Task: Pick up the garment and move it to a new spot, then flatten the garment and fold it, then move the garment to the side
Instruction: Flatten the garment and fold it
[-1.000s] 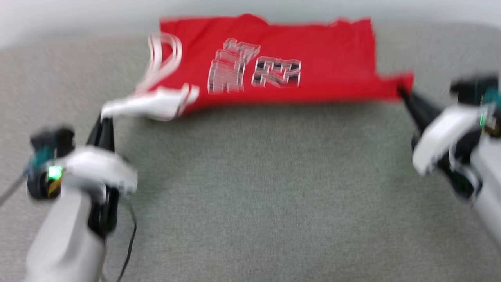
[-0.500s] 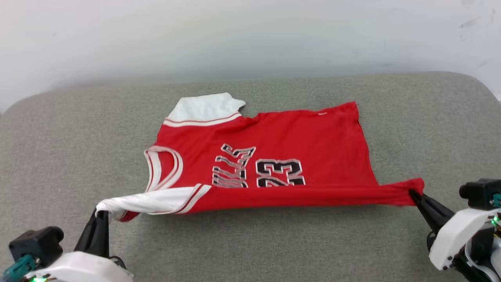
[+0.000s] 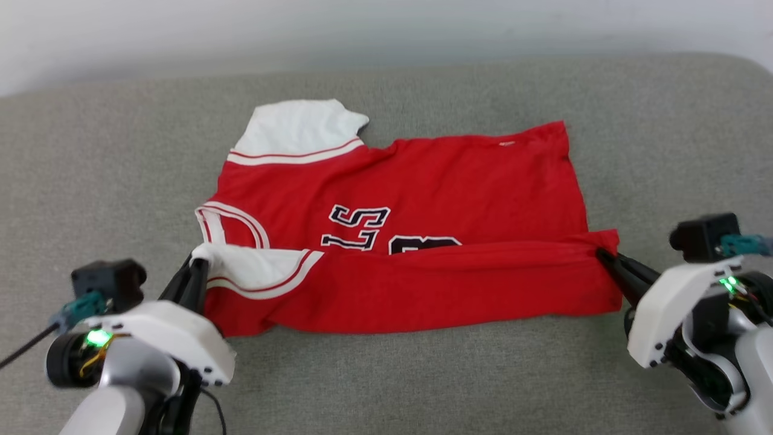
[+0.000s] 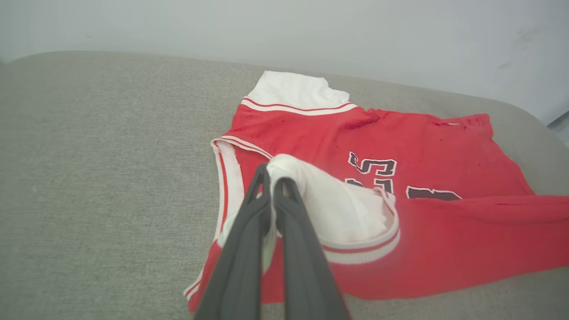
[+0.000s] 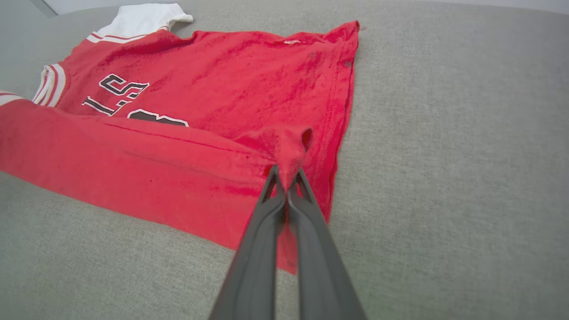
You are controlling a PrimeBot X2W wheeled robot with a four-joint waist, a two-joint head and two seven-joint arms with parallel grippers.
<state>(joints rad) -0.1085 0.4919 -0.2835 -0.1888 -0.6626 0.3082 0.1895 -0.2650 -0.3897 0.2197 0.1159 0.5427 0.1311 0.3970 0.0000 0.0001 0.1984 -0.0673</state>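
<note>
Grey upholstery (image 3: 386, 374) is spread with the garment (image 3: 453, 181), mid-fold — a white sleeve (image 3: 253, 269) is clamped by the left tool (image 3: 195, 261), a hem corner (image 3: 609, 240) by the right tool (image 3: 601, 254); next, that edge must be laid across evenly.

Fold status, garment (image 3: 459, 187): near edge is travelling farther over the front, its folded band widening and now hiding the lower half of the number (image 3: 424, 243). Left gripper (image 3: 196, 263) on white sleeve (image 3: 253, 266) and right gripper (image 3: 602, 254) on hem corner (image 3: 609, 241) are advancing away from the robot.
</note>
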